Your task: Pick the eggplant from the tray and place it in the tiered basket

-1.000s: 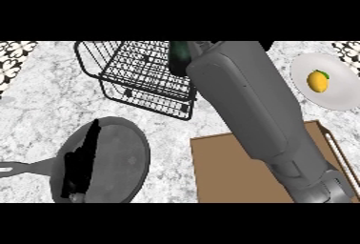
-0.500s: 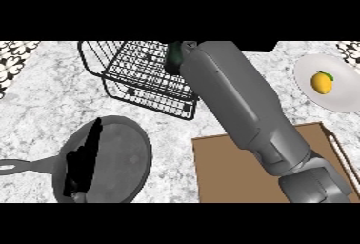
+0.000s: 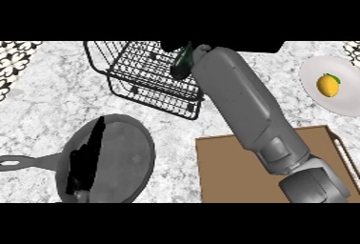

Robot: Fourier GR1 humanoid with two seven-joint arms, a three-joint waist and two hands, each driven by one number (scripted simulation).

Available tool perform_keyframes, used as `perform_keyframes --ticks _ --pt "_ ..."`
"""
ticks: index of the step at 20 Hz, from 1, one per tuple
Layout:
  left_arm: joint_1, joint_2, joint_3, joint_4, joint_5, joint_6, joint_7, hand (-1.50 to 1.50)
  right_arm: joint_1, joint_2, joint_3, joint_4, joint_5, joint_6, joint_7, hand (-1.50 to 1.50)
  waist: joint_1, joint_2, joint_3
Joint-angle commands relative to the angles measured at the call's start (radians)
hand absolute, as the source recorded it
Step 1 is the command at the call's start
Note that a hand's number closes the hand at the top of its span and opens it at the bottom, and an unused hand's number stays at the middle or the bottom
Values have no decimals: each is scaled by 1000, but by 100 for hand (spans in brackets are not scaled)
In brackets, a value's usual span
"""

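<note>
The grey forearm (image 3: pixel 243 107) hid most of the right robot hand (image 3: pixel 184 46) at twelve o'clock; it seemingly curled round the dark eggplant (image 3: pixel 182 63) above the tiered basket (image 3: pixel 144 78)

1. smooth grey rounded forearm shell (image 3: pixel 243 102), long and slightly tapered, with a soft sheen.
2. lighter grey ribbed joint section (image 3: pixel 285 157) below it.
3. bulbous grey elbow housing (image 3: pixel 314 186) at the lower edge.

Right forearm (image 3: pixel 246 109) extends from lower right over the tray (image 3: pixel 232 176) to the basket (image 3: pixel 144 76). Eggplant (image 3: pixel 183 64) shows dark at the basket's right rim; hand hidden. Pan (image 3: pixel 123 164) lower left. Plate (image 3: pixel 341 95) with lemon (image 3: pixel 327 85) at right.
</note>
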Motion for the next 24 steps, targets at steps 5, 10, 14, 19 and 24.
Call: perform_keyframes --ticks 5,10,14,19,24 --pt "32 -10 -14 -17 -4 -6 38 0 -32 1 -33 3 -230 -182 -152 -150 -11 -5 -3" --pt "38 -22 7 -1 -12 28 36 0 -3 -40 -103 -58 -131 -352 -192 -150 -56 -13 -3" --pt "42 -24 35 18 -9 49 39 0 83 -130 -113 -152 -98 -399 -90 -150 -97 -25 -3" --pt "93 -17 52 19 12 26 -12 0 239 -256 -107 -390 -99 -299 41 -150 -119 -33 -3" --pt "88 -11 74 -11 17 46 29 0 425 -436 -180 -663 -219 -118 82 -150 -155 -41 -2"
